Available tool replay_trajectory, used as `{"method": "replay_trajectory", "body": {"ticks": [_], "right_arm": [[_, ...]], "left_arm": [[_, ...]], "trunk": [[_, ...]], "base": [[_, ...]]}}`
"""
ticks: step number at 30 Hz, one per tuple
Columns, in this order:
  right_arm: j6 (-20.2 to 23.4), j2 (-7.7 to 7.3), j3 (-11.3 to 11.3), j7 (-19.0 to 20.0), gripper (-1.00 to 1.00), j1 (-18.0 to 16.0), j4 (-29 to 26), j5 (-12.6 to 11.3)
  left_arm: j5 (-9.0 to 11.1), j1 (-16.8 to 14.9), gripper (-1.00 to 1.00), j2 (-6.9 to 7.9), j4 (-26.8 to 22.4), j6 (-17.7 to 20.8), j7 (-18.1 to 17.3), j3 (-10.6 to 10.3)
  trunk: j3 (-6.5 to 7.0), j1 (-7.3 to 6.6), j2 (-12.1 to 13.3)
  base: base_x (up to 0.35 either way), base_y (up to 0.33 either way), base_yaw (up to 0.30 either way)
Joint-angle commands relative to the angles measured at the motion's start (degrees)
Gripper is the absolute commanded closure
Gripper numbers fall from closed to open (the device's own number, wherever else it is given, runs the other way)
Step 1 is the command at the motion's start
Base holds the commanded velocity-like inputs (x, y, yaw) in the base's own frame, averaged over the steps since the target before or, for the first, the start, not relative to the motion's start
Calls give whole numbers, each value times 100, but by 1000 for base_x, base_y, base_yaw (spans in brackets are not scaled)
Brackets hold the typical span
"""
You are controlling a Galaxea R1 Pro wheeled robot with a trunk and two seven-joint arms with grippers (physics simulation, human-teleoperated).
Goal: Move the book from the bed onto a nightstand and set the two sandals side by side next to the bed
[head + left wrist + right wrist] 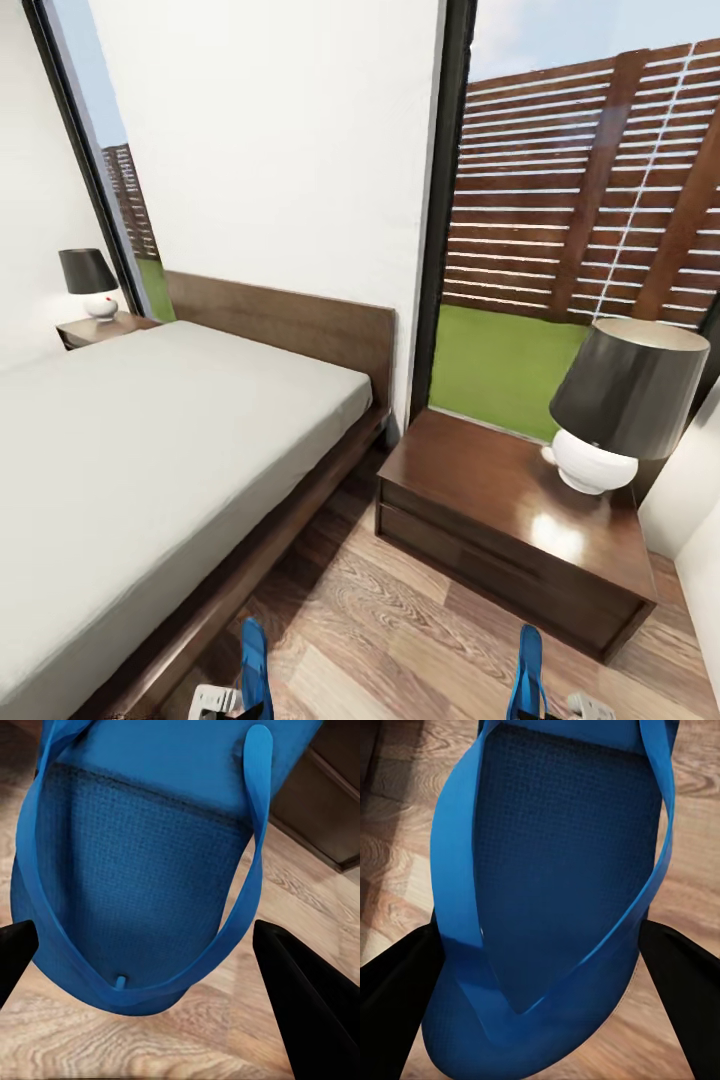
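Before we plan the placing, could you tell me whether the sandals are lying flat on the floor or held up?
Held up: each sandal stands on edge above the floor, between gripper fingers.

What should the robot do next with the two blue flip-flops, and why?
Probably lower both to the floor beside the bed. Each pincer, left and right, holds a sandal, the left sandal and the right sandal, above the planks there.

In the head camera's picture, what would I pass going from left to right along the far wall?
Small black-shaded lamp on the far dark wooden nightstand, brown wooden headboard, near dark brown nightstand, big black-shaded white lamp.
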Motion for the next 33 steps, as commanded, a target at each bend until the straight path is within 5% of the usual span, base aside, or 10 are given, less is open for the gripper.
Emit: {"method": "replay_trajectory", "body": {"ticks": [1,33], "right_arm": [[25,-4,31,15,100,-1,-7,-59],[28,-4,22,24,100,1,-24,-59]], "left_arm": [[-61,-7,100,-4,1,-38,-23,45],[-61,-7,100,-4,-2,-30,-21,45]], "trunk": [[-5,-1,-2],[-5,-1,-2]], "base": [[0,0,211],[0,0,209]]}}
